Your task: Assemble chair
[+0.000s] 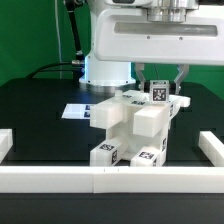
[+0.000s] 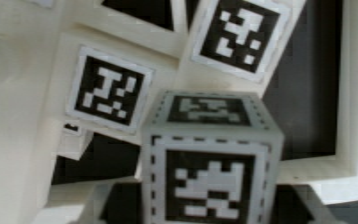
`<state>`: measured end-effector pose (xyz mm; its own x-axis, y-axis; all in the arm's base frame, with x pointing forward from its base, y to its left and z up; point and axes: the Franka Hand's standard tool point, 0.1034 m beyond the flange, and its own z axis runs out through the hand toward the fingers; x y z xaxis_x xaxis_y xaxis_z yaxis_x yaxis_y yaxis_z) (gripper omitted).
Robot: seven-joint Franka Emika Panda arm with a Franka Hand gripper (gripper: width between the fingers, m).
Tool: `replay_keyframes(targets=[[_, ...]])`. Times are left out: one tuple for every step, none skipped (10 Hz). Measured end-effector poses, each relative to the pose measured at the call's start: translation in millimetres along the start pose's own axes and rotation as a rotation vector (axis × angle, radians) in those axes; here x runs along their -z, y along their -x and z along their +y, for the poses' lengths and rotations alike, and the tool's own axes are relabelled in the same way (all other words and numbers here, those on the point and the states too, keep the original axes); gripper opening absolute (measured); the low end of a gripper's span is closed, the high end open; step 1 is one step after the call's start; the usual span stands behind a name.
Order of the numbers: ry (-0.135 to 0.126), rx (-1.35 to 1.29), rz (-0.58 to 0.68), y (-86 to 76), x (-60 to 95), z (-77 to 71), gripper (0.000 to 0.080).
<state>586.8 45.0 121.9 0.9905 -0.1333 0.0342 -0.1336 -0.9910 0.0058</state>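
Note:
The chair's chunky white parts [image 1: 130, 125] stand joined in a cluster at the middle of the black table, with small square tags on some of their faces. My gripper [image 1: 160, 90] reaches down from above onto the cluster's top on the exterior view's right. It is shut on a tagged white block [image 1: 158, 94]. In the wrist view that block [image 2: 208, 140] fills the space between the gripper [image 2: 211, 195], with a dark finger [image 2: 119, 203] pressed against each side. Behind the block sits a larger white chair part [image 2: 114, 85] carrying more tags.
A low white rail [image 1: 100, 181] runs along the table's front, with a side rail running back on the left [image 1: 5, 140] and on the right [image 1: 210, 146]. The marker board [image 1: 78, 110] lies flat behind the cluster. The robot's white base [image 1: 108, 68] stands at the back.

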Motion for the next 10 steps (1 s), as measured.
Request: replay_keyframes(targets=[[0.000,-0.020,0.000,0.0,0.0,0.2,0.0285],[0.000,-0.029,0.000,0.0,-0.1,0.3,0.0285],[0.000,-0.067,0.000,0.0,-0.1,0.3,0.0285],[-0.001,-0.148,0.000,0.1,-0.2,0.1,0.0285],[-0.001,-0.195,-0.001,0.1,-0.3,0.2,0.0285],[0.000,-0.275,-0.001,0.1,-0.4,0.1,0.0287],[0.000,-0.357,-0.001,0.2,-0.5,0.0,0.0287],[-0.001,-0.411,-0.001,0.2,-0.5,-0.1,0.0287],[-0.001,-0.498,-0.001,0.3,-0.6,-0.3,0.0287],[-0.001,-0.562,-0.001,0.4,-0.6,-0.5,0.0287]])
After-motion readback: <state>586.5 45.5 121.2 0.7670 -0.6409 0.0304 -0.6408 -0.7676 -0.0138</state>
